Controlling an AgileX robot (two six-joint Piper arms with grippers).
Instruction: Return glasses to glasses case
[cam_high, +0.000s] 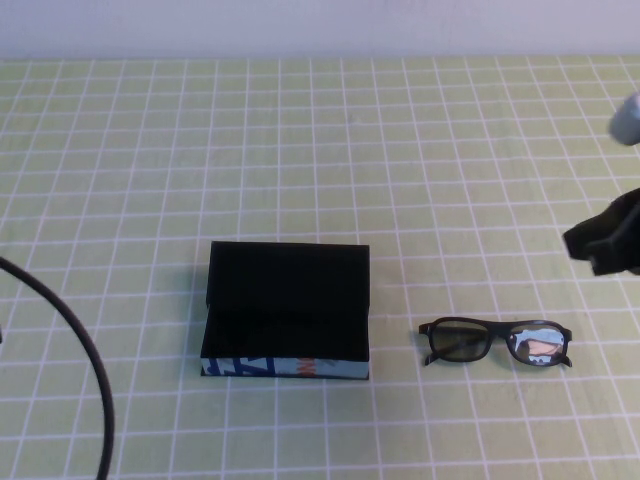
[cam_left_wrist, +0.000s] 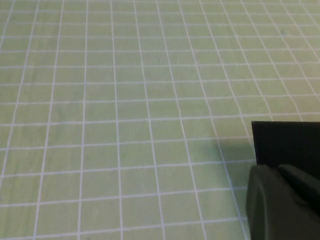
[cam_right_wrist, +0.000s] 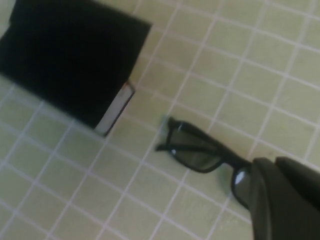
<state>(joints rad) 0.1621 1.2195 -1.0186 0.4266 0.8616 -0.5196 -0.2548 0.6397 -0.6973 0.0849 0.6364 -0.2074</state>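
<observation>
While nothing is held yet | glasses case (cam_high: 286, 310) open, lid up, mid-table | glasses (cam_high: 496, 342) near its right, apart | right gripper (cam_high: 607, 243) closed, empty, hovering beyond glasses | left gripper (cam_left_wrist: 280, 202) probably parked by case, closed | step: approach; next: part fingers, descend on frame.

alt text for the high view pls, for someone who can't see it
An open black glasses case sits on a green checked table, with black glasses lying apart to its right. The right hand hovers shut at the right edge; the left hand is out of view.
</observation>
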